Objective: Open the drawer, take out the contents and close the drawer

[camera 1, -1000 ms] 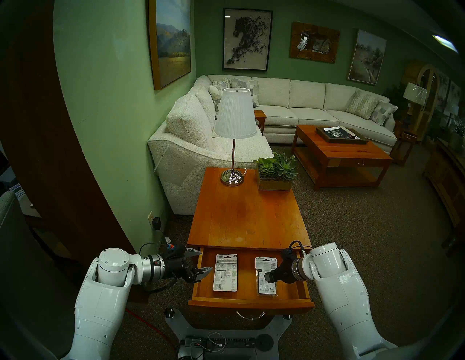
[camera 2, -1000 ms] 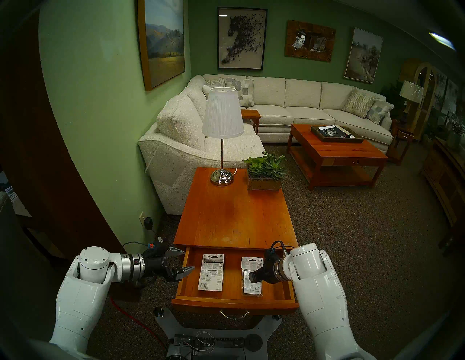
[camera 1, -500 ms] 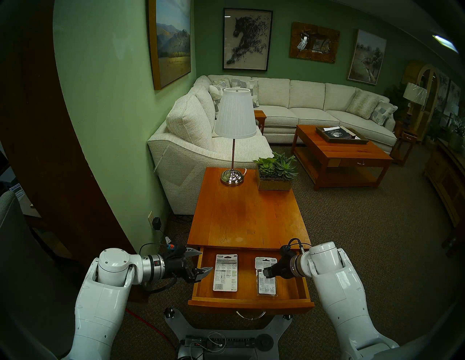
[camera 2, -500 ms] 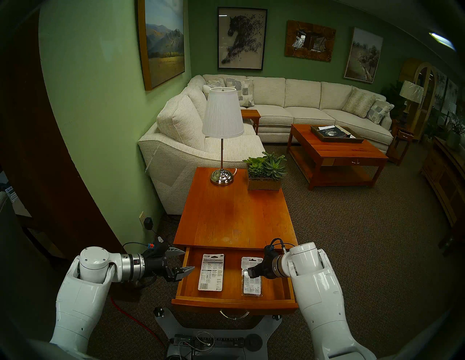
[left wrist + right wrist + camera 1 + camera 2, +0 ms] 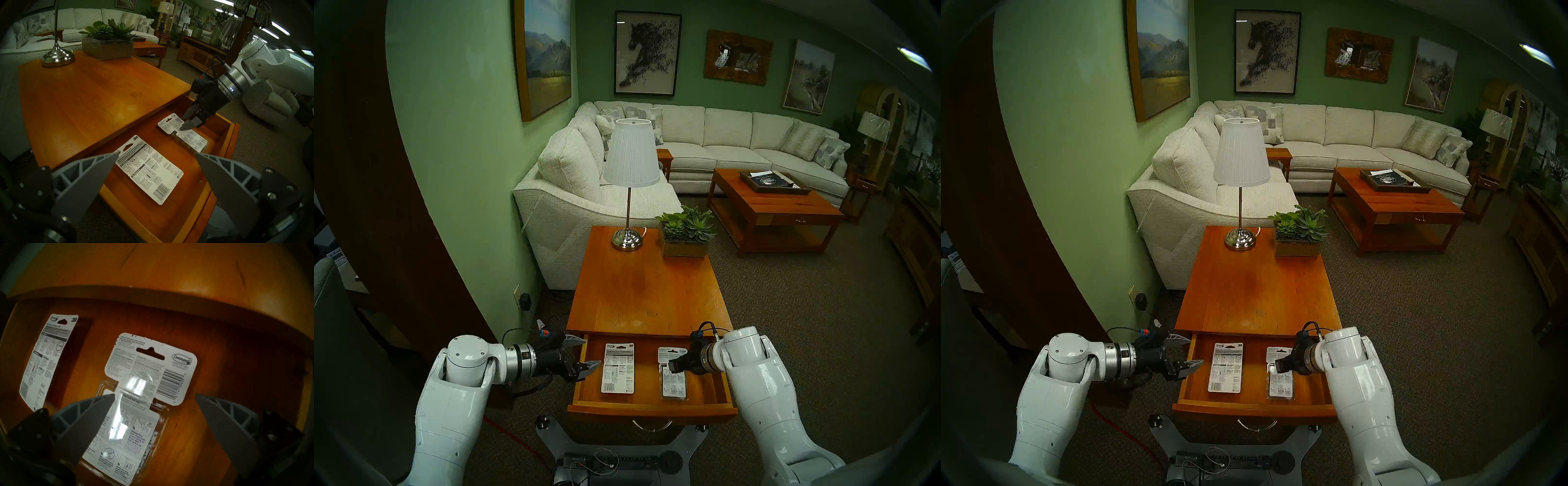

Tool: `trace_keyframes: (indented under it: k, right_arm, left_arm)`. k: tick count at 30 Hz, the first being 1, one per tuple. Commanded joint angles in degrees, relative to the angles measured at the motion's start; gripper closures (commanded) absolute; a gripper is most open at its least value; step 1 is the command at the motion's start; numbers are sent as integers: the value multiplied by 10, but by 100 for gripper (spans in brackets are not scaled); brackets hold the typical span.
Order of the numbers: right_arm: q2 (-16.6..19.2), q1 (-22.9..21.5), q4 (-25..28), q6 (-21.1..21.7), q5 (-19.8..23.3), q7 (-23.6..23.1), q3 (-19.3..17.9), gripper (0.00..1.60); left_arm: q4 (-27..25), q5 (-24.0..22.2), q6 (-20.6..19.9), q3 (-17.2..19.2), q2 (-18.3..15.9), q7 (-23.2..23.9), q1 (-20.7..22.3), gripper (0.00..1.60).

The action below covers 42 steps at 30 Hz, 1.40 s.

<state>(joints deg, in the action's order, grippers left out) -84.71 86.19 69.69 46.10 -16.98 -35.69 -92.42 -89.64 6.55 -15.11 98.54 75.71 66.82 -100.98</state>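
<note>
The drawer of the orange-brown side table is pulled out toward me, its silver bail handle at the front. Inside lie the contents: a flat white printed card on the left and a clear blister pack on the right. My right gripper hangs open just over the blister pack, pointing down, one fingertip at the pack's top; contact cannot be told. At the drawer's left wall my left gripper stands open and empty, facing the card.
On the table top at the far end stand a lamp and a succulent planter. A green wall and a white sofa lie to the left. My base sits under the drawer front.
My right arm has shifted left and slightly away from me, bringing its open gripper farther up the blister pack. The left arm, drawer and packs have not moved.
</note>
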Motion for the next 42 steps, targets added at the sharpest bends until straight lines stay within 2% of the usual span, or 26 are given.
trace_keyframes:
  k: [1,10,19,30,31,32,33,34,35,37,38,42]
  right_arm:
    - [-6,-32,0,-19,16,-13,-5,0]
    - [-7,-38,-27,-31,25,-22,-10,0]
    - [-8,-47,-50,-15,12,-15,2,0]
    - [-14,-44,-44,-24,14,-17,3,0]
    - [-14,-45,-43,-24,14,-18,3,7]
    - [-13,-45,-41,-23,13,-18,3,58]
    - [-13,-45,-41,-23,13,-18,3,58]
    - [-13,-44,-41,-23,13,-18,3,97]
    - [-13,-44,-39,-21,13,-18,3,110]
    - [-13,-44,-37,-19,12,-19,3,151]
    - [-12,-43,-36,-18,12,-20,3,160]
    - [-10,-42,-31,-11,11,-24,4,160]
  left_arm:
    - [-14,-3,0,2,-1,2,9,0]
    - [-14,-2,0,3,0,4,9,0]
    - [-15,-1,0,4,1,5,9,0]
    - [-14,1,0,5,2,6,9,0]
    - [-14,1,0,5,2,6,9,0]
    - [-14,1,0,5,3,6,9,0]
    - [-14,1,0,5,3,6,9,0]
    - [-14,1,0,6,3,6,10,0]
    - [-14,1,0,6,3,6,10,0]
    - [-14,2,0,6,3,7,10,0]
    - [-15,2,0,6,3,7,10,0]
    - [-15,2,0,6,4,7,10,0]
